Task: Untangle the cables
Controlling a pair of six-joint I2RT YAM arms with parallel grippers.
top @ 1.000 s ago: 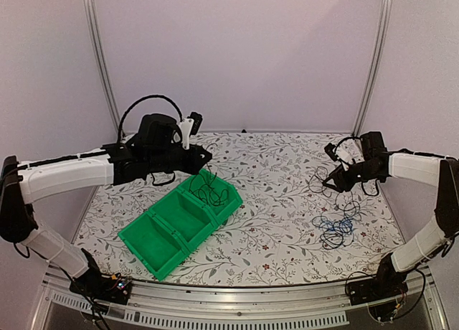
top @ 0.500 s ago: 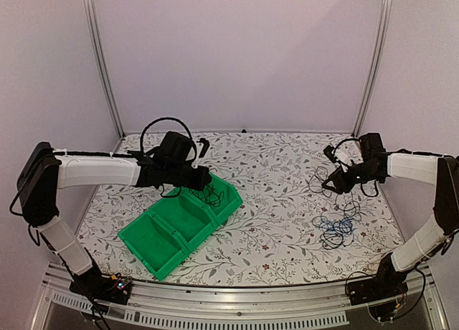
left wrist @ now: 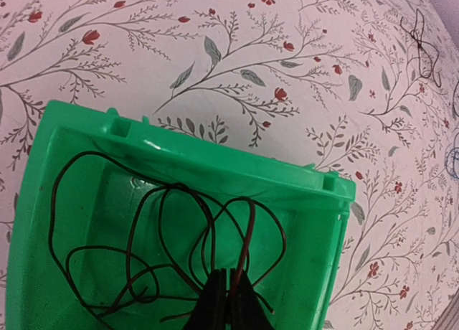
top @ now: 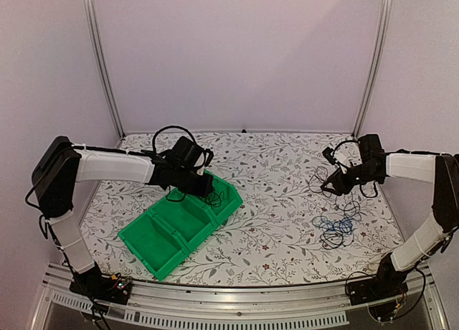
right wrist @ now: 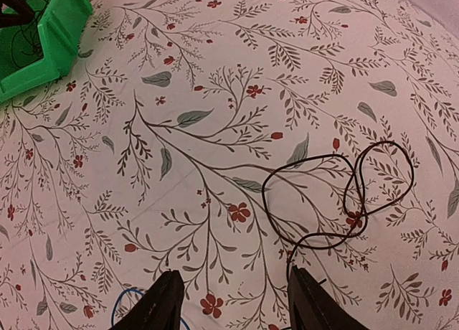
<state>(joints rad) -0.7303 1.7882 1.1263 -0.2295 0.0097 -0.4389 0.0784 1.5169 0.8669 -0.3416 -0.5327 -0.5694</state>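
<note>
Several thin looping cables (top: 334, 228), one blue

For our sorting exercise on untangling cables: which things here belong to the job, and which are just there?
Job: black cable in the bin, pinched by the shut left gripper; loose black cable; blue cable; open right gripper; green bin, holding one cable.
Just there: flowered table cover; metal frame posts.
</note>
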